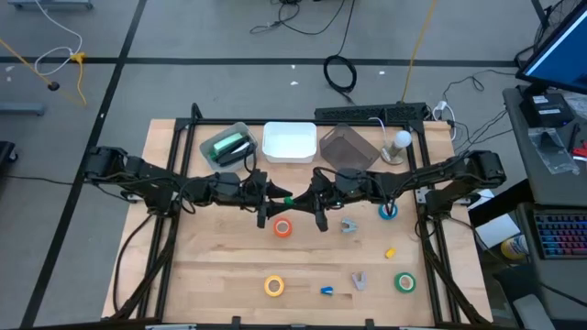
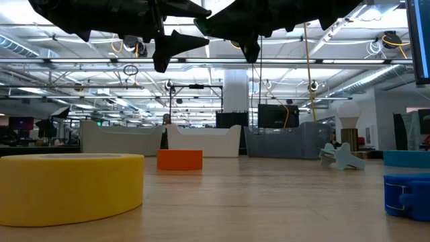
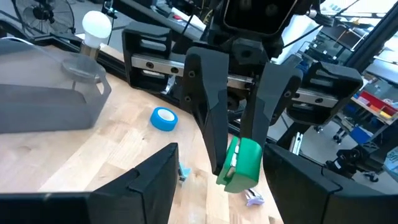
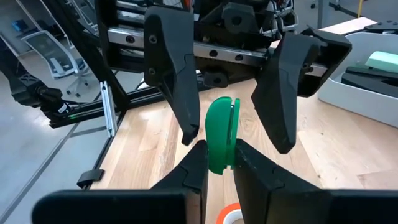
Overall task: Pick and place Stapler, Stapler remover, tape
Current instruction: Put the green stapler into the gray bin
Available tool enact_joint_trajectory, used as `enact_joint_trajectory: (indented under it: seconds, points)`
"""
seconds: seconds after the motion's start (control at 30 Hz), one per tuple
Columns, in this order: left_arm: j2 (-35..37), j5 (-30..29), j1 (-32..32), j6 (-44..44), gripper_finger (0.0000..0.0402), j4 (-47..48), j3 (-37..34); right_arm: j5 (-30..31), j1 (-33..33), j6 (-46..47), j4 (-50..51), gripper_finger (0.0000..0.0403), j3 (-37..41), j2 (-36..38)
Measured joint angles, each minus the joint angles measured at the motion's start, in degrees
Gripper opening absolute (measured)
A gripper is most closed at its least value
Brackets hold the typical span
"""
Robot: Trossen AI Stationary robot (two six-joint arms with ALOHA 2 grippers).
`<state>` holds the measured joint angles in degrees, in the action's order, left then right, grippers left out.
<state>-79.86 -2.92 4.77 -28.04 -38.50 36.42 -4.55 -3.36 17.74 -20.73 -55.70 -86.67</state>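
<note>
Above mid-bench, both arms meet over the orange tape [image 1: 282, 228]. Progress looks partial: a green stapler [image 1: 229, 146] already sits in the clear bin [image 1: 206, 145], white tray [image 1: 290, 152] looks bare. Left on the bench: orange, yellow tape [image 1: 274, 286], blue tape [image 1: 388, 212], green tape [image 1: 404, 282]. Right tool [image 4: 219, 163] is pinched narrow on a small green piece [image 4: 221, 134], likely the staple remover. Left tool [image 4: 233, 102] stands wide, fingers either side of that piece, not gripping; looks like a handover.
</note>
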Motion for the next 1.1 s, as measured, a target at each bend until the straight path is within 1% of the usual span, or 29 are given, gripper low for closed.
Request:
enact_joint_trajectory:
  seconds: [0.13,0.2,0.57,0.7,0.83,0.97,1.1]
  points:
    - [0.0,0.0,0.0,-0.2,0.0230,-0.8,0.0,0.0,0.0,0.2,0.0,0.0045,0.0,0.0]
    - [0.0,0.4,0.0,-0.5,0.0220,-0.7,0.0,0.0,0.0,0.7,0.0,0.0045,0.0,0.0]
    - [0.0,5.1,-1.7,-1.4,0.0104,-0.7,0.0,0.1,-0.1,1.3,0.2,0.0045,0.0,0.0]
    - [0.0,7.1,-2.2,-1.1,0.0070,-0.7,0.0,-0.1,-0.1,1.5,0.3,0.0045,0.0,0.0]
    - [0.1,7.6,-2.3,-1.1,0.0068,-0.8,0.0,-0.2,-0.1,1.4,0.2,0.0052,0.0,0.0]
    - [0.1,7.5,-2.5,-1.7,0.0073,-0.8,0.0,0.0,-0.1,0.9,0.2,0.0073,0.0,0.0]
    - [0.1,7.6,-2.9,-1.7,0.0066,-0.8,0.0,0.0,-0.1,0.9,0.2,0.0097,0.0,0.0]
